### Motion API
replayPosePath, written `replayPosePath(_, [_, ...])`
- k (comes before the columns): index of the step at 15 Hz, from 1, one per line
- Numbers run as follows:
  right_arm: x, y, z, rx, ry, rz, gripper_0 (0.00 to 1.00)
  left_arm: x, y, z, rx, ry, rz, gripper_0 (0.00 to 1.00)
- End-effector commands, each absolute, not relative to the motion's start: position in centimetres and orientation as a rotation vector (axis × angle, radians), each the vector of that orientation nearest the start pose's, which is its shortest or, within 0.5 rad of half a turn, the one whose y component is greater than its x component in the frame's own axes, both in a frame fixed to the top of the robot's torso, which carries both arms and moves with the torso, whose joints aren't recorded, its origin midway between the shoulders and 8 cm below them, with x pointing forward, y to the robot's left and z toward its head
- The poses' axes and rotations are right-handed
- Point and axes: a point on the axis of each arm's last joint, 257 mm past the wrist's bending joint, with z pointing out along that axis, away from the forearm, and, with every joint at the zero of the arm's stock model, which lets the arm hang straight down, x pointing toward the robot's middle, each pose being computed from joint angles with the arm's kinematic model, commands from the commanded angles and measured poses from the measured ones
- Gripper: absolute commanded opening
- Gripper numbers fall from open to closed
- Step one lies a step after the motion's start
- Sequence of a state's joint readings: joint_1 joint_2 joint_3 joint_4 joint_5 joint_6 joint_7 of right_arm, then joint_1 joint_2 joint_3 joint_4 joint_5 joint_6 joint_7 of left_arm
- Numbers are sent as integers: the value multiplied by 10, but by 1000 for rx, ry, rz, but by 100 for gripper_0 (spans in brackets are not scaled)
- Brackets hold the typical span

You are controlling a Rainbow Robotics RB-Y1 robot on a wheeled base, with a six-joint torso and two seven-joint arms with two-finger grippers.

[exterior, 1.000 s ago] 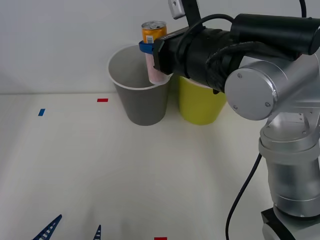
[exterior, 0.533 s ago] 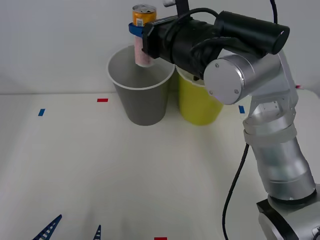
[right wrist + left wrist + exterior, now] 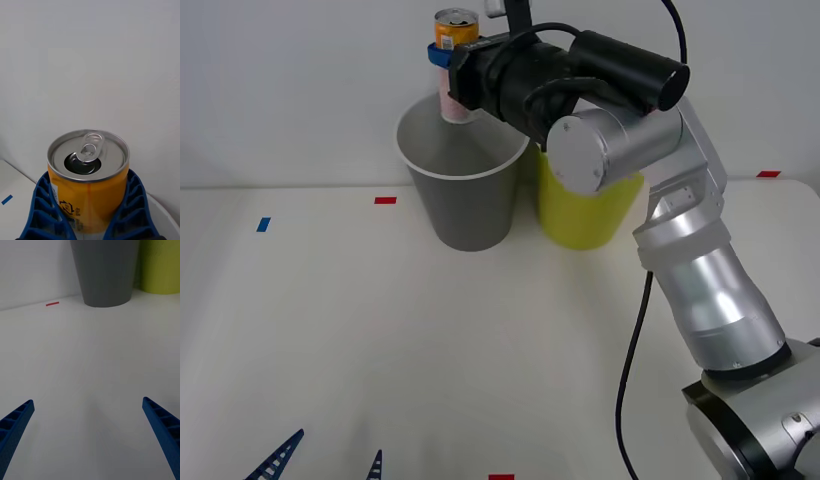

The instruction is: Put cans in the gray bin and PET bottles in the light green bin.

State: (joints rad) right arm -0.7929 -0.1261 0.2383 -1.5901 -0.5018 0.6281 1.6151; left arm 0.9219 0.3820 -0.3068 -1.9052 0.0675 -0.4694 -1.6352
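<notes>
Here, the can point(image 3: 453, 60) is pinched upright between the blue fingers of the right gripper point(image 3: 442, 57), held in the air over the far side of the gray bin point(image 3: 463, 180), toward the 12 o'clock part of its white rim. In the right wrist view, the can point(image 3: 88, 176) is seen from above: a silver top with pull tab and an orange band, clasped on both sides by the fingers point(image 3: 45, 210). The light green bin point(image 3: 585, 205) is set just beside the gray bin, at its 3 o'clock. The left gripper point(image 3: 88, 429) is kept low over the white table point(image 3: 380, 340), at about 7 o'clock from the gray bin point(image 3: 105, 273), its fingers spread wide with nothing between them.
</notes>
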Motion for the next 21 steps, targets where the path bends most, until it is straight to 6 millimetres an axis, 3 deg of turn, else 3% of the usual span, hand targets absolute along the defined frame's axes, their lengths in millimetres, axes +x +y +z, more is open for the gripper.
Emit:
replayPosePath(1, [605, 63, 47, -488, 1456, 526, 0, 235, 226, -319, 250, 1721, -22, 100])
replayPosePath(7, [608, 60, 44, -481, 1461, 523, 0, 235, 226, -319, 250, 1721, -22, 100])
replayPosePath(21, [609, 76, 42, -473, 1423, 573, 0, 235, 226, -319, 250, 1721, -22, 100])
